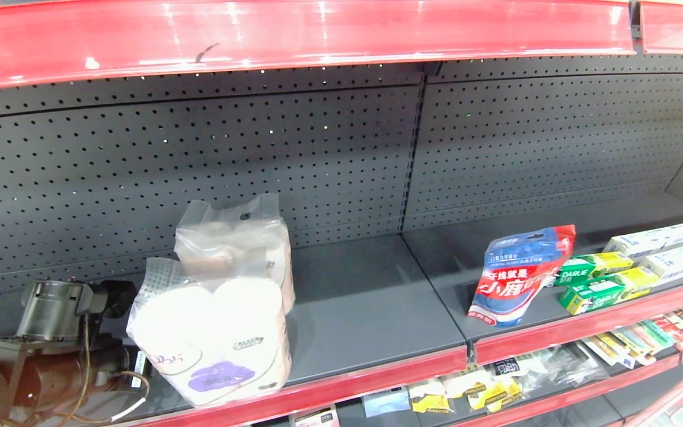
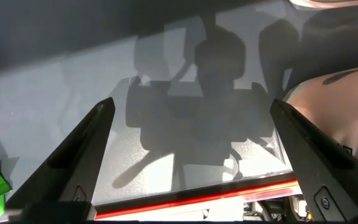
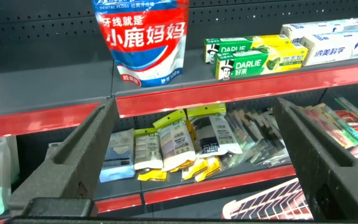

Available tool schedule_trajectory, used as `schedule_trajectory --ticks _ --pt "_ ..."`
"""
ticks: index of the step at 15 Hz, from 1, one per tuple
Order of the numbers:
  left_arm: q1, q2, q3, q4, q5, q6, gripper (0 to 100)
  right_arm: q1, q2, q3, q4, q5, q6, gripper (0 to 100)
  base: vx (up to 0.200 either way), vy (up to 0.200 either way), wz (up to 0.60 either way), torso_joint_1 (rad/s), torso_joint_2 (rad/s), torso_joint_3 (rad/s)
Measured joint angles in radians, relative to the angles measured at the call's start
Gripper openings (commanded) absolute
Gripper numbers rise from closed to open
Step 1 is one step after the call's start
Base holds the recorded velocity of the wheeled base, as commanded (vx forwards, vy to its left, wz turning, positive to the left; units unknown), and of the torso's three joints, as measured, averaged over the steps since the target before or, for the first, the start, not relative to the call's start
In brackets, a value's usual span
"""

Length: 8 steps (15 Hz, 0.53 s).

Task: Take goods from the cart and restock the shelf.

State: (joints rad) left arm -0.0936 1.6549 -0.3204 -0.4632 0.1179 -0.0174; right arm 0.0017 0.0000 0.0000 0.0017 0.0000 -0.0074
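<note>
At the shelf's [image 1: 377,308] front left corner, toilet-roll pack [image 1: 211,338] stands stocked just beside left gripper [image 2: 191,109], jaws wide, empty; right gripper [image 3: 191,109], likewise wide, empty, hangs near cart [image 3: 263,208]; next step, judged: fetching further goods from it.

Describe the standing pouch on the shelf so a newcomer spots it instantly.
Find the dark grey shelf with the red front edge and go to its right-hand bay, past the upright seam in the pegboard. The pouch stands there at the left end of a row of goods, beside green-and-yellow boxes. It is the only soft bag in that row: blue top, red band, white lettering.
</note>
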Motion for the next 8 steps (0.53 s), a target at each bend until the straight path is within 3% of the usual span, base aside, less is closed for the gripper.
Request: schedule_trajectory --ticks 8 --pt "-0.005 0.000 -0.002 0.002 0.000 -0.003 100 0.000 0.000 0.000 0.000 0.000 0.000 100 0.000 0.000 0.00 0.000 0.00 0.000"
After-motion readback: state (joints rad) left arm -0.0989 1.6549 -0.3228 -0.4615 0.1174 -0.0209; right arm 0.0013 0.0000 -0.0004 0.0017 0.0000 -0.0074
